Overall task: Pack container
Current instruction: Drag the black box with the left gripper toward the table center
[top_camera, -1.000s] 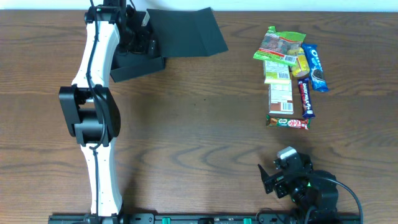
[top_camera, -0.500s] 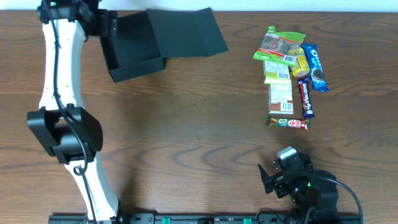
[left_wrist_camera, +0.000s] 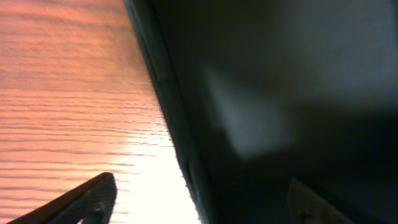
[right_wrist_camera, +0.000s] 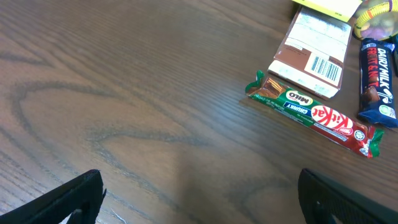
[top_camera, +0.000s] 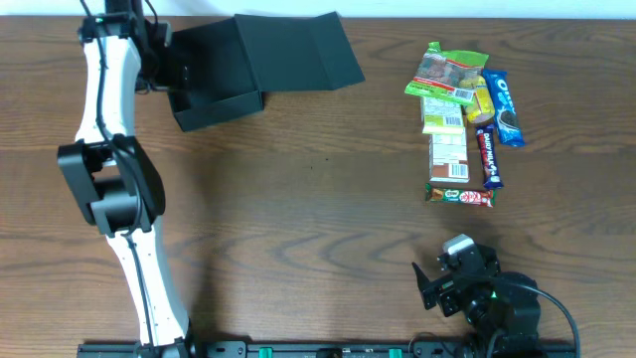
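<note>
Nearest the base, the right gripper point(right_wrist_camera: 202, 200) is waiting low over the table point(top_camera: 298, 219) with its fingers spread wide and nothing between them; it is likely idling until the box is ready. Just ahead of it, the KitKat bar point(right_wrist_camera: 314, 115) is lying flat and is the closest snack to it, so it is probably the easiest first pick. Beyond it, a brown carton point(right_wrist_camera: 311, 53) and a Dairy Milk bar point(right_wrist_camera: 378, 81) are lying side by side. Farther on, an Oreo packet point(top_camera: 505, 107) and a green packet point(top_camera: 449, 72) are closing the cluster, all gathered on the right, well apart from the box.

At the far left edge, the container point(top_camera: 214, 85) is sitting open and empty, its lid flap point(top_camera: 298, 50) leaning back toward the right so the mouth is facing up for loading. The left gripper point(left_wrist_camera: 199, 200) is hanging at the container's left wall, its fingers held wide apart, one outside over the wood and one over the dark interior. The wall is running between them without being pinched, so the arm is seemingly positioning to steady or shift the box
</note>
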